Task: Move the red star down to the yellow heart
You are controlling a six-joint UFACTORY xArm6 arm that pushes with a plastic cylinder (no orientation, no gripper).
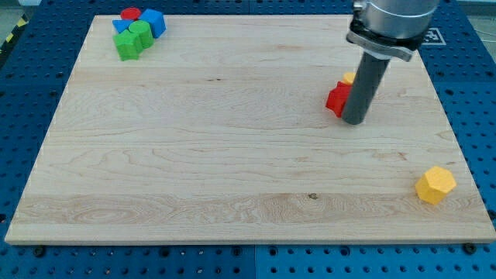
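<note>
A: Nearest the view's bottom?
B: Yellow hexagonal block, lower right of the wooden surface, alone.

A: Farther up?
B: Rod, tip down on the surface. Red block touching its left side; star shape not clear, partly hidden. A sliver of yellow block just behind the red; shape cannot be told.

A: Hand spread or pinching?
B: No hand on this arm, only the rod.

A: Farthest?
B: Top left corner: red block, blue blocks, green blocks, clustered and touching.
</note>
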